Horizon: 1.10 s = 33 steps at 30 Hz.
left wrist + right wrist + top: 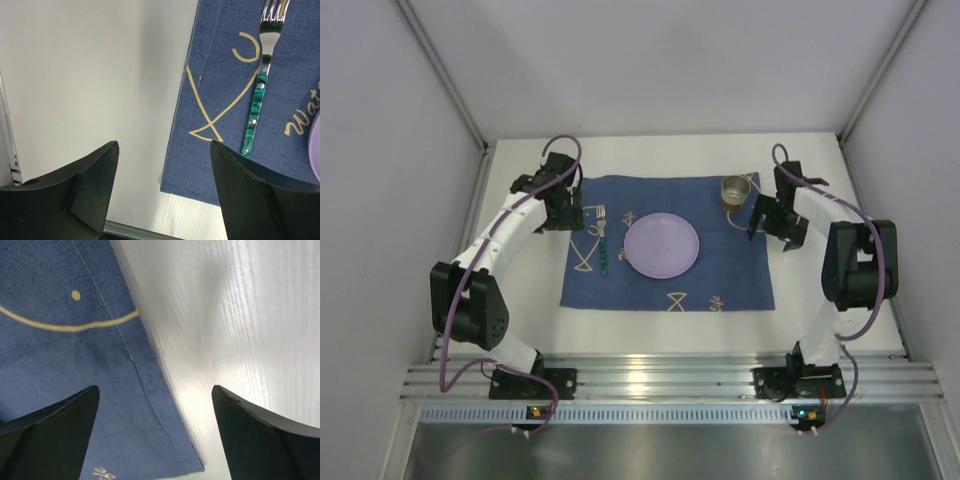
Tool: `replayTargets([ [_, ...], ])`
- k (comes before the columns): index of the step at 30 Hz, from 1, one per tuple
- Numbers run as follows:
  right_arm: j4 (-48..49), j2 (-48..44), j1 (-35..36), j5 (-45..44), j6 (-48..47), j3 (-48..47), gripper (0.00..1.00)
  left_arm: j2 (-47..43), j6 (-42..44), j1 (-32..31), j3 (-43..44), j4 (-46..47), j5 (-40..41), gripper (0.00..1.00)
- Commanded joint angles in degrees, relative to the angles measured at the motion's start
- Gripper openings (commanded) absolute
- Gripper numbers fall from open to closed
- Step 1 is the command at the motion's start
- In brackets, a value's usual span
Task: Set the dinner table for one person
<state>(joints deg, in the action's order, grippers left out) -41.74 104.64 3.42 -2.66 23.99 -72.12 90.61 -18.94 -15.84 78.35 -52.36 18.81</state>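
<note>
Both arms (470, 300) bow outward over the desk (650, 338); left end effector (563, 212) and right end effector (767, 216) gape empty, flanking the cloth (720, 280).

arms: left arm (505, 228) and right arm (817, 207) are the same build; white tube-ish links; chunky black housings at the joints
cables: a purple cable (443, 350) runs along each arm; it arches into a loop by the wrist
grippers: left gripper (165, 145) and right gripper (155, 387) are plain black; fingers (85, 175) are matte, thick and wedge-shaped
bases: black base mounts (525, 383); a tiny light (533, 411) under each
</note>
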Motion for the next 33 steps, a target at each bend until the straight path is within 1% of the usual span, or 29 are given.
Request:
replayTargets([
  [1,-4.48,-9.62,-1.3,-3.75,-1.93,-4.34,0.95,-2.63,0.22,0.02,-0.47,-1.25,1.32,0.79],
  [2,-5.36,-11.11,-1.75,-4.46,-1.84,-4.35,1.0,-2.72,0.22,0.02,-0.48,-1.25,1.23,0.79],
  [4,-7.91,-16.55,-2.89,-7.17,-1.06,-2.43,1.0,-2.63,0.13,0.02,-0.48,-1.25,1.06,0.79],
  [6,-9.84,-21.9,-6.66,-8.68,-0.09,0.29,1.0,-2.45,0.04,0.02,-0.56,-1.34,0.35,0.79],
  [8,-12.04,-25.35,-11.66,-10.96,3.07,5.48,1.0,-2.19,-0.05,0.02,-0.82,-1.34,-0.61,0.79],
  [9,-12.58,-29.19,-16.38,-10.62,4.04,7.67,1.0,-2.02,-0.13,0.02,-1.17,-1.26,-1.75,0.8],
  [10,-12.32,-30.97,-18.69,-9.57,5.09,12.3,1.0,-1.67,-0.31,-0.07,-1.35,-1.08,-2.45,0.8],
  [12,-11.79,-34.75,-24.22,-9.82,5.37,16.64,1.0,-1.05,-0.22,-0.25,-1.62,-0.82,-4.03,0.81],
  [14,-12.23,-35.38,-26.18,-12.89,4.93,20.16,1.0,-0.17,-0.22,-0.69,-1.09,-0.9,-4.92,0.81],
  [15,-12.32,-36.08,-27.84,-16.12,5.89,21.13,1.0,0.09,-0.22,-1.21,-0.31,-1.08,-5.79,0.81],
  [18,-14.25,-35.47,-30.3,-18.52,7.38,19.39,0.98,0.71,-0.22,-1.74,0.93,-1.87,-6.76,0.81],
  [24,-11.45,-31.61,-36.81,-13.35,11.69,23.24,0.95,0.45,-0.31,-2.36,1.02,-2.4,-7.73,0.81],
  [25,-8.65,-31.34,-37.95,-11.69,12.22,24.12,0.93,0.27,-0.22,-2.36,0.85,-2.4,-7.65,0.81],
  [27,-6.09,-29.85,-41.54,-8.0,13.88,25.97,0.9,-0.08,-0.13,-2.36,0.06,-1.96,-7.47,0.81],
  [28,-4.08,-29.06,-42.09,-5.37,14.68,27.19,0.89,-0.17,-0.13,-2.36,-0.03,-1.78,-7.47,0.81],
  [30,-3.27,-25.82,-42.18,-4.82,14.51,27.12,0.86,-0.26,-0.13,-2.36,-0.04,-1.78,-7.3,0.81],
  [33,-2.3,-23.78,-42.18,-6.04,14.16,27.9,0.81,-0.26,-0.13,-2.36,0.05,-1.78,-6.5,0.81],
])
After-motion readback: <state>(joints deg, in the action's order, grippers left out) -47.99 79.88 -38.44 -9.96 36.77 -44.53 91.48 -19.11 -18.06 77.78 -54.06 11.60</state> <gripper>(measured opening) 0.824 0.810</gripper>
